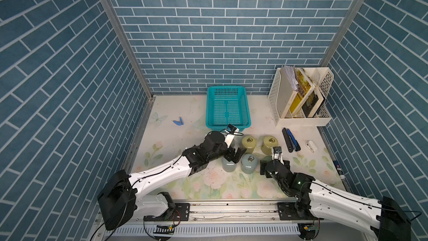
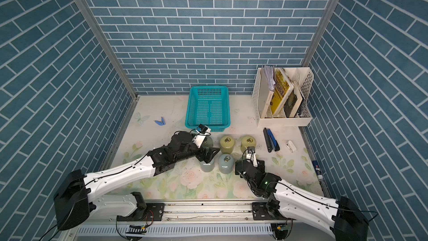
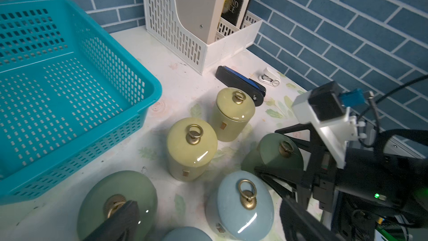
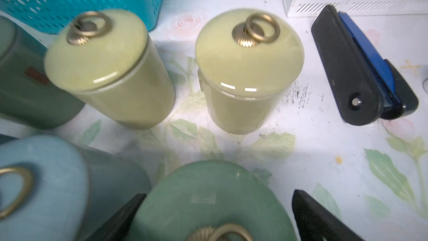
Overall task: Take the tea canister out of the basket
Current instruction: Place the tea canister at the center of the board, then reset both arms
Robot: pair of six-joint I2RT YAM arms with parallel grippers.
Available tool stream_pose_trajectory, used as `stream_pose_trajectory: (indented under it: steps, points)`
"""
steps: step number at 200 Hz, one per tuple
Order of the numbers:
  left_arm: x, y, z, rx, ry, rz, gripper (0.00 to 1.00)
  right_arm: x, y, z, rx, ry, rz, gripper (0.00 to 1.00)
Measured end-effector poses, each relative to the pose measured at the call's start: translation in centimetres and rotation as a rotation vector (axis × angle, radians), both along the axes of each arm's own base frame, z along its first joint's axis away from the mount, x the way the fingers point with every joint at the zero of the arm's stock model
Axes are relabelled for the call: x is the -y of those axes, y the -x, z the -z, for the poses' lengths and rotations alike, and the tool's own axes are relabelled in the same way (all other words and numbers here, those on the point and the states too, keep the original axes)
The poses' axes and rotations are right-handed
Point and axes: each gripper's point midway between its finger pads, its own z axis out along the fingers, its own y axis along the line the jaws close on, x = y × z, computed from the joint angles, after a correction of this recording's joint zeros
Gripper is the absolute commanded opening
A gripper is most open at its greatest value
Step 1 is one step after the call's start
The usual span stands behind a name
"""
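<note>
The teal basket [image 1: 228, 121] [image 3: 148, 82] stands at the back of the table with nothing inside. In front of it several ring-lidded tea canisters stand upright on the floral mat: two yellow-green [image 1: 249, 144] [image 1: 269, 144], a light blue one [image 1: 249, 163], a dark green one [image 2: 207, 142]. My left gripper [image 1: 235, 156] [image 3: 208, 223] hangs open over a second blue canister [image 1: 228, 165]. My right gripper [image 1: 269, 162] [image 4: 215, 223] is open, its fingers [image 4: 319, 219] on either side of a green canister [image 4: 208, 205] that stands on the mat.
A white perforated file rack [image 1: 276, 93] with books fills the back right corner. A black-and-blue stapler [image 1: 290, 140] and a small white stapler [image 1: 311, 146] lie beside the canisters. A blue clip [image 1: 178, 121] lies at the left, a marker [image 1: 339, 169] at the right edge.
</note>
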Motion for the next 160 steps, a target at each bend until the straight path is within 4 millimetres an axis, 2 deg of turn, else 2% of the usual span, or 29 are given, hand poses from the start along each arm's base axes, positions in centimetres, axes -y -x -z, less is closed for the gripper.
stream_pose_trajectory:
  steps: [18, 45, 61, 75, 95, 120, 137, 160]
  points:
    - [-1.8, -1.9, -0.8, 0.012, 0.015, -0.072, 1.00, -0.7, -0.9, -3.5, 0.063, -0.038, 0.003, 1.00]
    - [-5.9, -5.6, -2.1, 0.036, 0.033, -0.231, 1.00, -1.4, -2.8, -10.8, 0.197, -0.091, 0.017, 1.00]
    - [-8.5, -7.9, -2.9, 0.059, 0.034, -0.339, 1.00, 0.2, -5.1, -14.7, 0.279, -0.092, 0.087, 1.00]
    - [-11.0, -9.9, -3.7, 0.080, 0.033, -0.440, 1.00, 2.8, -7.5, -16.3, 0.321, -0.071, 0.173, 1.00]
    - [-14.7, -12.3, -4.3, 0.098, 0.030, -0.575, 1.00, 7.0, -10.6, -16.2, 0.331, -0.011, 0.280, 1.00]
    - [-20.0, -14.5, -3.8, 0.112, 0.010, -0.747, 1.00, 11.7, -14.3, -14.1, 0.289, 0.033, 0.365, 1.00]
    - [-24.0, -15.5, -2.4, 0.112, -0.015, -0.871, 1.00, 14.0, -15.7, -12.9, 0.295, 0.055, 0.397, 1.00]
    - [-28.4, -15.6, 1.0, 0.089, -0.068, -0.999, 1.00, 15.1, -16.2, -11.1, 0.331, 0.087, 0.386, 1.00]
